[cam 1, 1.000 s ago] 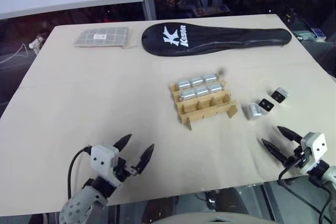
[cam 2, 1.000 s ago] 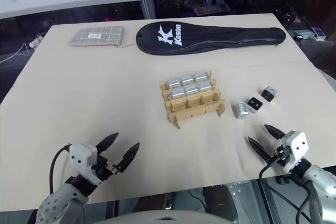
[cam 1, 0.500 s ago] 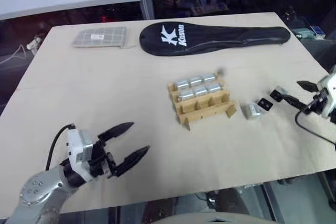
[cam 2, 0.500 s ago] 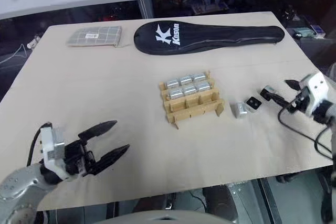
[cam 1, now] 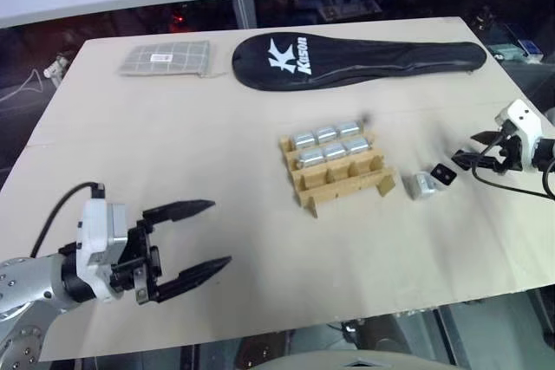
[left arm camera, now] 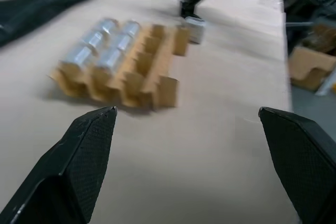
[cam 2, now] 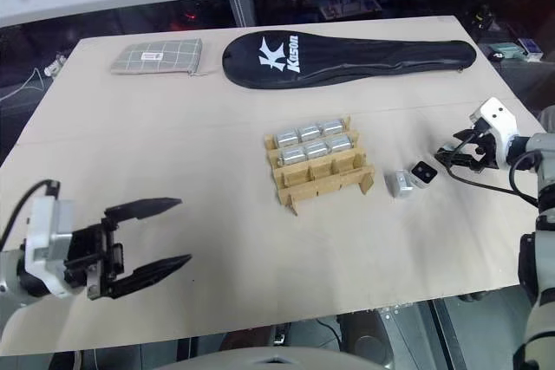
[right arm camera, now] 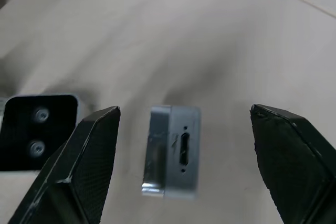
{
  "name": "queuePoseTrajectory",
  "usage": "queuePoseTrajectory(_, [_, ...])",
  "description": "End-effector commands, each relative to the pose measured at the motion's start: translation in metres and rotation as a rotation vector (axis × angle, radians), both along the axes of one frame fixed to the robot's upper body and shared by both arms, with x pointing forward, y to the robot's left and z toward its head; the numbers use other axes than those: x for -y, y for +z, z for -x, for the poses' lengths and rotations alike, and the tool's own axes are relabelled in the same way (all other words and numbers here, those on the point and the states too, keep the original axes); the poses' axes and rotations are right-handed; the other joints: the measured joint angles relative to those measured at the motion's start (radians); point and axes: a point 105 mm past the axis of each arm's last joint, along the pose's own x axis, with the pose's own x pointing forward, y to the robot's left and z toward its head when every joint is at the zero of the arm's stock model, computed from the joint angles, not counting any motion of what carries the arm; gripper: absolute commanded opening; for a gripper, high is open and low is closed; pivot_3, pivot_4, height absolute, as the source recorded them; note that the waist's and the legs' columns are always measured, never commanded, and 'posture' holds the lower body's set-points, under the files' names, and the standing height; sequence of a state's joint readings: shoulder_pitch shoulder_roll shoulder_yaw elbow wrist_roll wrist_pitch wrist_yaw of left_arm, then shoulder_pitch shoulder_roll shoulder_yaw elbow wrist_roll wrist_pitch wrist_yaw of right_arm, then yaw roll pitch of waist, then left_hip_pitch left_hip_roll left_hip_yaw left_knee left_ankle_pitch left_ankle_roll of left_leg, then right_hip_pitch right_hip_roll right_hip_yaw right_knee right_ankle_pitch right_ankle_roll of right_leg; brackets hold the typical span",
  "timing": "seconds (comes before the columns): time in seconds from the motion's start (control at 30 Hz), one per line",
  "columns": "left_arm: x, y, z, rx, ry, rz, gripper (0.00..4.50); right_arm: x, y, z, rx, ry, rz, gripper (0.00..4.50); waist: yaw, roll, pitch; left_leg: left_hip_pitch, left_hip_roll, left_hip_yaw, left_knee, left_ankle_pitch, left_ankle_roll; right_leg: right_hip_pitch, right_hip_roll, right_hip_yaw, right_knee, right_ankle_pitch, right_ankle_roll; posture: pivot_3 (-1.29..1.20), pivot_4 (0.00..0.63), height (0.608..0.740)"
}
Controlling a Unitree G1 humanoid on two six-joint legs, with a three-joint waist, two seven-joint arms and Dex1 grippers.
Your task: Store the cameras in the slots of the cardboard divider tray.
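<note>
The right end effector point(right arm camera: 184, 124) has its black fingers spread wide, straddling one loose camera point(right arm camera: 173, 150), a boxy silver-grey block with a small port slot on its upturned side. Just beside it lies a second camera point(right arm camera: 38, 129), black face up. A third camera point(cam 1: 422, 185) rests nearer the cardboard divider tray point(cam 1: 336, 169), whose brown crossed strips hold six cylindrical-looking silver cameras in the two far rows of slots. The left end effector point(cam 1: 196, 238), fingers spread, hovers empty over the tan surface point(cam 1: 173, 145), well apart from the tray.
</note>
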State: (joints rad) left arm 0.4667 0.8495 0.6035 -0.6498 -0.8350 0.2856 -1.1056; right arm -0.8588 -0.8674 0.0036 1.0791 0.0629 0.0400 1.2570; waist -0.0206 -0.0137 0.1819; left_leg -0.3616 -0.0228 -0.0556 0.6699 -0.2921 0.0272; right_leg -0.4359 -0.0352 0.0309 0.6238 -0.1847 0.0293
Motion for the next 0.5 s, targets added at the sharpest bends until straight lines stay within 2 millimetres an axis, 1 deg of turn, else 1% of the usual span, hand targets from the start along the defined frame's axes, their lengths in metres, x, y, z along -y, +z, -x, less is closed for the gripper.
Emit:
queuePoseTrajectory(0.03, [0.0046,0.0091,0.0018,0.049,-0.021,-0.043,4.5,0.007,0.0141,0.002,0.026,-0.004,0.0,3.92,0.0,0.0,0.0,0.0,0.0,0.0,0.0,0.0,0.0,0.0,0.0,0.0,0.0,0.0,0.0,0.0,0.15,0.74])
queuePoseTrajectory(0.33, [0.0077,0.0103,-0.0011,0.035,-0.051,-0.027,4.5,0.0074,0.0122,0.0044,0.012,0.0,-0.004,3.92,-0.01,0.0,0.0,0.0,0.0,0.0,0.0,0.0,0.0,0.0,0.0,0.0,0.001,0.0,0.001,0.0,0.15,0.74])
queuePoseTrajectory(0.37, [0.0079,0.0107,-0.0019,0.036,-0.052,-0.026,4.5,0.007,0.0121,0.0043,0.013,0.0,-0.005,3.41,-0.011,0.0,0.0,0.0,0.0,0.0,0.0,0.0,0.0,0.0,0.0,0.0,0.001,0.0,0.001,0.0,0.15,0.74])
queuePoseTrajectory(0.4, [0.0082,0.0107,-0.0023,0.035,-0.055,-0.026,4.5,0.0067,0.0118,0.0043,0.012,0.001,-0.005,3.1,-0.012,0.0,0.0,0.0,0.0,0.0,0.0,0.0,0.0,0.0,0.0,0.0,0.001,0.001,0.001,0.0,0.15,0.74])
queuePoseTrajectory(0.5, [0.0091,0.0116,-0.0034,0.034,-0.062,-0.017,4.5,0.0058,0.011,0.0043,0.017,0.008,0.001,1.79,-0.016,0.0,0.0,0.0,0.0,0.0,0.0,0.0,0.0,0.0,0.0,0.0,0.001,0.001,0.001,0.0,0.15,0.74])
